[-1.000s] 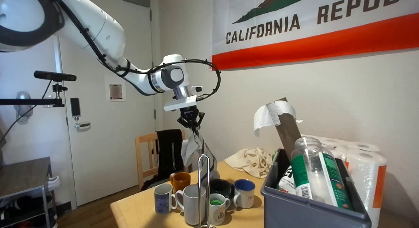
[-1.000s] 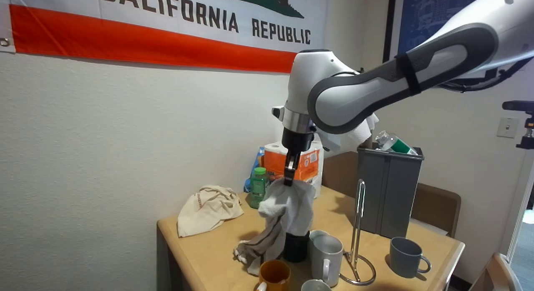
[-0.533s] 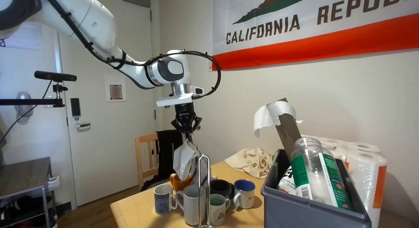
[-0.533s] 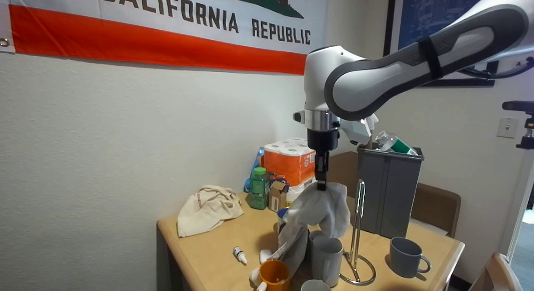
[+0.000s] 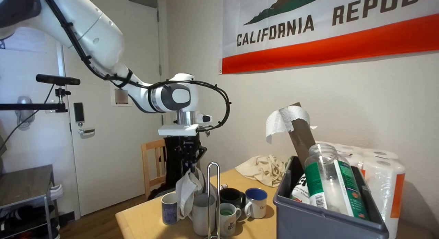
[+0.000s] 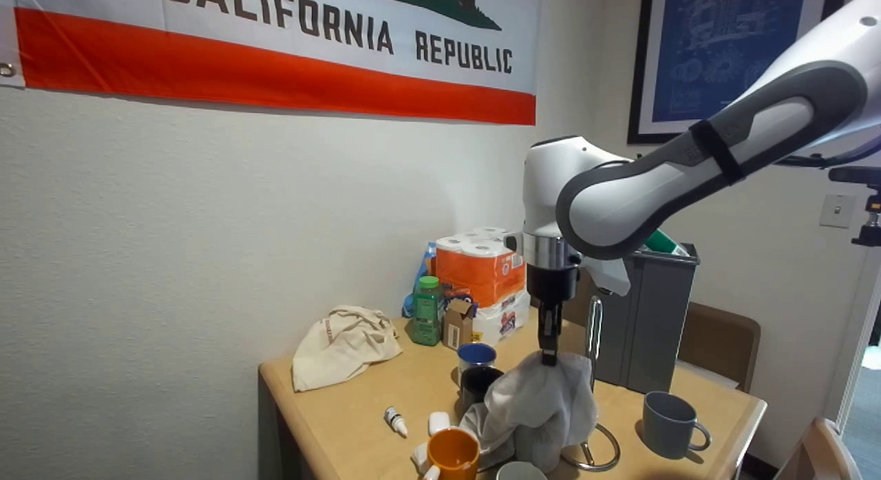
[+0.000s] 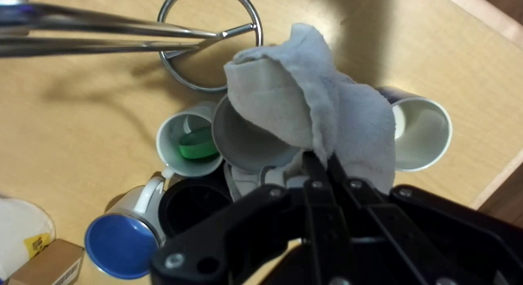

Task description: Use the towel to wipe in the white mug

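My gripper [image 5: 192, 169] is shut on the white-grey towel [image 5: 187, 192] and holds it bunched above the mugs. The towel hangs from the fingertips in both exterior views [image 6: 540, 397]. The tall plain white mug [image 5: 203, 216] stands upright beneath and beside the towel; its front is partly behind the metal stand. In the wrist view the fingertips [image 7: 320, 158] pinch the towel [image 7: 359, 125], which hangs over part of the opening of the tall mug [image 7: 249, 148]. I cannot tell whether any of the towel is inside the mug.
A metal paper-towel stand [image 7: 253, 27] stands close beside the tall mug. An orange mug [image 6: 453, 454], a black mug [image 5: 232, 196], a blue-lined mug [image 5: 256, 203], a mug with a green thing inside [image 5: 227, 220] and a purple-printed mug [image 5: 169, 211] crowd around. A grey bin [image 5: 329, 222] stands right.
My gripper has moved down with the towel, leftward in an exterior view and rightward in the opposite-facing one. The towel now hangs over the tall mug, and the black and blue-lined mugs are uncovered.
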Controlling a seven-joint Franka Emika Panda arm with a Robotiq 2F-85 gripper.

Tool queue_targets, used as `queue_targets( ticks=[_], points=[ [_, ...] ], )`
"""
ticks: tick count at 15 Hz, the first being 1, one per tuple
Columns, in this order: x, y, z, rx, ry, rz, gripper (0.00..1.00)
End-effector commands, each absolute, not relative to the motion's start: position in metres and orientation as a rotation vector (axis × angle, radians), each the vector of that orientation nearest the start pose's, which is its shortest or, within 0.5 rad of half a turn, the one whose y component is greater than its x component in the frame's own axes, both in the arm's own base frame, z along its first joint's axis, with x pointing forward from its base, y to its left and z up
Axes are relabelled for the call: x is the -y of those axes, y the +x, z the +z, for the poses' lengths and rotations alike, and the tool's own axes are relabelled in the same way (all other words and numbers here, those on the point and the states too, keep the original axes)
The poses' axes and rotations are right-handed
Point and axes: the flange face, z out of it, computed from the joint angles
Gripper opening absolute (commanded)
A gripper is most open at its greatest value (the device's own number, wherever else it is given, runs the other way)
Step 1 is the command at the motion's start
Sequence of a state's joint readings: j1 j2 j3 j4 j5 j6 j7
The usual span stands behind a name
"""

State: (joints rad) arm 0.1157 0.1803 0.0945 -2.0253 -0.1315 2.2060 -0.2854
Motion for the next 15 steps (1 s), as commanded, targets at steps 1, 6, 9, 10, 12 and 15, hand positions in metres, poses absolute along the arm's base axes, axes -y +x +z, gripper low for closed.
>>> queue_targets(
  ticks=[1, 6, 9, 10, 12, 15],
  points=[
    [-0.111, 0.564, 0.35, 0.883, -3.13, -0.135, 0.01],
    [-0.102, 0.563, 0.335, 0.894, -3.226, -0.143, 0.01],
    [-0.098, 0.561, 0.321, 0.887, -3.267, -0.126, 0.01],
    [-0.099, 0.561, 0.315, 0.885, -3.271, -0.125, 0.01],
    [-0.101, 0.56, 0.304, 0.876, -3.261, -0.135, 0.01],
    [-0.107, 0.563, 0.287, 0.847, -3.236, -0.185, 0.01]
  ],
)
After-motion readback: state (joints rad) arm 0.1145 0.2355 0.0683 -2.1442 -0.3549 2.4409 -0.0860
